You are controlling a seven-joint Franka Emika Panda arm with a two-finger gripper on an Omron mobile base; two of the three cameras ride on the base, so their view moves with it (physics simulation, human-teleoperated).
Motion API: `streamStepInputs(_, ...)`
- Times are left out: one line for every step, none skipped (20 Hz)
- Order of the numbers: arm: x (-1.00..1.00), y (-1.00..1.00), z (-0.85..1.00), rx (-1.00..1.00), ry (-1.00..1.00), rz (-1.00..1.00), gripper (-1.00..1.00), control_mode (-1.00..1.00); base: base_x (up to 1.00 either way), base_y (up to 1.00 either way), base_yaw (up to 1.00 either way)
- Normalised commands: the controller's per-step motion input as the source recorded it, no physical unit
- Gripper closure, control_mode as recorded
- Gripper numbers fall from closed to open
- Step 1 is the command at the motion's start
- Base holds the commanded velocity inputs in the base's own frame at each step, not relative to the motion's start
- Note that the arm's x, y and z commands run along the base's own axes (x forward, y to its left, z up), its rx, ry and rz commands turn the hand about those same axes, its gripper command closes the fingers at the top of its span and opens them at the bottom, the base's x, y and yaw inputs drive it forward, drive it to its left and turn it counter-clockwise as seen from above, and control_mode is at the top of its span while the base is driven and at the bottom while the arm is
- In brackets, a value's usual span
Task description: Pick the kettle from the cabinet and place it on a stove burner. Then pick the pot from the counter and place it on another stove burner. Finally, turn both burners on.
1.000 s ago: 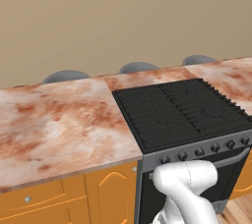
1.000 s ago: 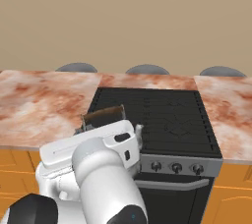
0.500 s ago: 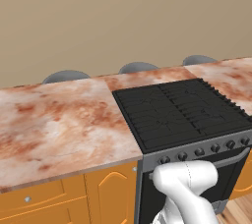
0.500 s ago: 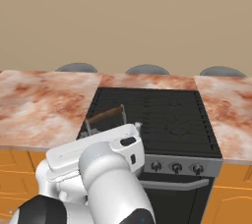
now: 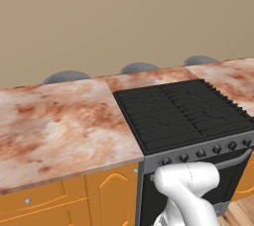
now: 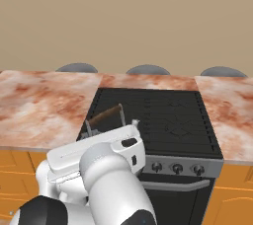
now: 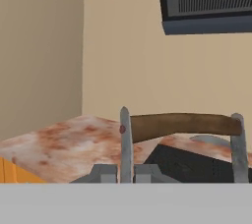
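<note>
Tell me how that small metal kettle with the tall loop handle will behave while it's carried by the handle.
The small silver-grey kettle with a brown-gripped loop handle looks rigid, so it likely won't flex. Held high by that handle, it may swing or tilt under the hand. Being small, it is probably light.

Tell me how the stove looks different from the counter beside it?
The stove is black; the counter is marbled reddish-brown and cream. The stove has ridged grates; the counter is smooth. The stove front carries knobs; the counter has orange wooden fronts. Both sit level, side by side.
</note>
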Motion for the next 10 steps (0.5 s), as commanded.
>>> streamStepInputs(0.0,0.0,0.0,0.0,0.0,0.0,1.0,-1.0,0.0,0.0,0.0)
streamStepInputs(0.0,0.0,0.0,0.0,0.0,0.0,1.0,-1.0,0.0,0.0,0.0)
streamStepInputs(0.0,0.0,0.0,0.0,0.0,0.0,1.0,-1.0,0.0,0.0,0.0)
streamStepInputs(0.0,0.0,0.0,0.0,0.0,0.0,1.0,-1.0,0.0,0.0,0.0)
streamStepInputs(0.0,0.0,0.0,0.0,0.0,0.0,1.0,-1.0,0.0,0.0,0.0)
streamStepInputs(0.0,0.0,0.0,0.0,0.0,0.0,1.0,-1.0,0.0,0.0,0.0)
streamStepInputs(0.0,0.0,0.0,0.0,0.0,0.0,1.0,-1.0,0.0,0.0,0.0)
streamStepInputs(0.0,0.0,0.0,0.0,0.0,0.0,1.0,-1.0,0.0,0.0,0.0)
streamStepInputs(0.0,0.0,0.0,0.0,0.0,0.0,1.0,-1.0,0.0,0.0,0.0)
streamStepInputs(0.0,0.0,0.0,0.0,0.0,0.0,1.0,-1.0,0.0,0.0,0.0)
